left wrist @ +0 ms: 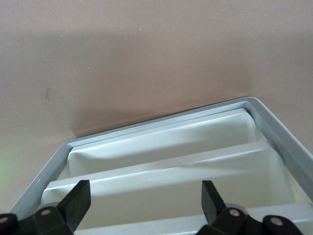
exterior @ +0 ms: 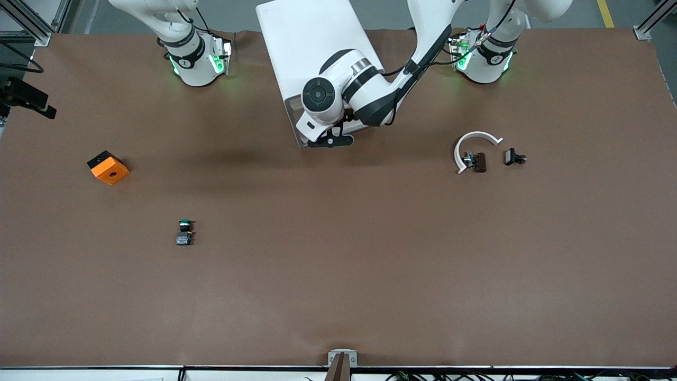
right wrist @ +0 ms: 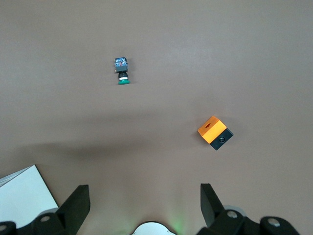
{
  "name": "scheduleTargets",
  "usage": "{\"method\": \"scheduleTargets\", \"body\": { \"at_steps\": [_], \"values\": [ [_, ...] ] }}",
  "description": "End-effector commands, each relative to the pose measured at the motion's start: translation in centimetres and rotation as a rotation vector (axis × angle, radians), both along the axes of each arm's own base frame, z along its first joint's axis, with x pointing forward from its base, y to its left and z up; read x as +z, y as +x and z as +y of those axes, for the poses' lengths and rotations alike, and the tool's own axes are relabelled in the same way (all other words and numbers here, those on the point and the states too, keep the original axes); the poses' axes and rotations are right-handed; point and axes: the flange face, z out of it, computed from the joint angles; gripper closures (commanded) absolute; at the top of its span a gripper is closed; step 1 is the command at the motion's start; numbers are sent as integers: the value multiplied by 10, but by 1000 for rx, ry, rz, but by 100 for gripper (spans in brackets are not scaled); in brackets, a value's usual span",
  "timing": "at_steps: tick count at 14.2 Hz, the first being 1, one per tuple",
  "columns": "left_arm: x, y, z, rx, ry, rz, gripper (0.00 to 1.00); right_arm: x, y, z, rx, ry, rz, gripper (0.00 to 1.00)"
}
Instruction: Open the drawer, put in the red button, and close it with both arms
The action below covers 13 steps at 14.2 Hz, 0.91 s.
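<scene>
Left arm reaches in from its base to the white cabinet [exterior: 312, 53], which stands on the brown bench [exterior: 338, 275] between the two arm bases. Left hand [left wrist: 142, 205] hangs over the cabinet's drawer fronts; its fingers [left wrist: 78, 196] stand wide apart with nothing between them. Left wrist view: stacked drawers [left wrist: 161, 161], white and shallow, stepped one below the next inside a grey frame. Cannot tell from the pictures whether any drawer is pulled out.

Right arm waits near its base. Right hand [right wrist: 144, 205] is up over the bench at the right arm's end, fingers apart and empty; a corner of the cabinet shows at the edge of its wrist view.

Red button: not identifiable in any view.

Green-capped switch [exterior: 184, 233] lies on the bench toward the right arm's end, nearer the front camera than the orange cube [exterior: 108, 168]. The two are well apart.

Toward the left arm's end: a white curved piece [exterior: 473, 144] with a small dark part [exterior: 476, 161] just beside it, and a small black part [exterior: 514, 157] near those.
</scene>
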Motion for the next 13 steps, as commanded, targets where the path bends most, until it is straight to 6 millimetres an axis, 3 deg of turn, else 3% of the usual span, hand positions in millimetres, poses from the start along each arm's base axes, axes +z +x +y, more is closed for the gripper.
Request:
{"method": "scheduleTargets", "body": {
  "at_steps": [1, 5, 7, 10, 13],
  "values": [
    [8, -17, -1, -34, -7, 7, 0, 2, -7, 4, 1, 2, -15, 0],
    [7, -18, -1, -35, -8, 9, 0, 7, -8, 9, 11, 5, -27, 0],
    [10, -2, 7, -9, -10, 1, 0, 7, -8, 9, 6, 26, -30, 0],
    [26, 35, 27, 49, -28, -25, 0, 8, -9, 8, 8, 26, -31, 0],
    [43, 88, 71, 151, -42, -51, 0, 9, -8, 10, 14, 15, -35, 0]
  ]
}}
